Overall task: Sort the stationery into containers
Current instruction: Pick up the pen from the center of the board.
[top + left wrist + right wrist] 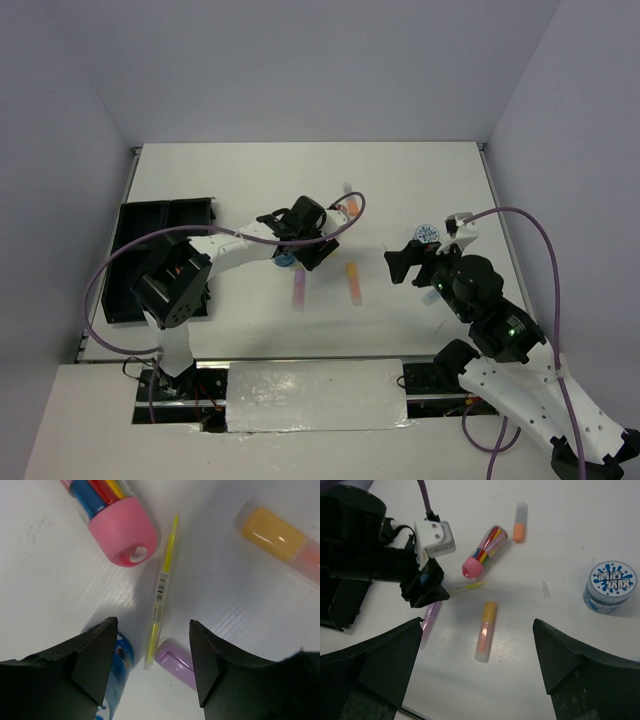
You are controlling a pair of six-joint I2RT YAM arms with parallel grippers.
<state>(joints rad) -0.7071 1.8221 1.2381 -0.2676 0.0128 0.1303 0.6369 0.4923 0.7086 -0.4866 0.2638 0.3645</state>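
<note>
The left gripper is hanging right over the thin yellow plastic pen. Its two black fingers are standing apart, one on each side of the pen's near end, and they are not pinching anything. The right gripper is waiting with its fingers spread wide, holding nothing. The pen is lying flat on the white table, well away from the black plastic tray with boxes. I think plenty could go wrong, because other things are crowding the pen. A short lilac stick is lying right against its near end. A round blue-and-white roll is sitting just beside that end on the other side. A fat clear tube with a pink cap is lying near the pen's far end. The fingers might be grabbing the lilac stick too, or bumping the roll and sending it rolling. The pen is thin, so it might be slipping out or tipping when held by one end. One finger is hiding most of the roll, and the orange highlighter beyond the pen is getting cut off at the picture's edge. I cannot tell what is lying inside the tray.
</note>
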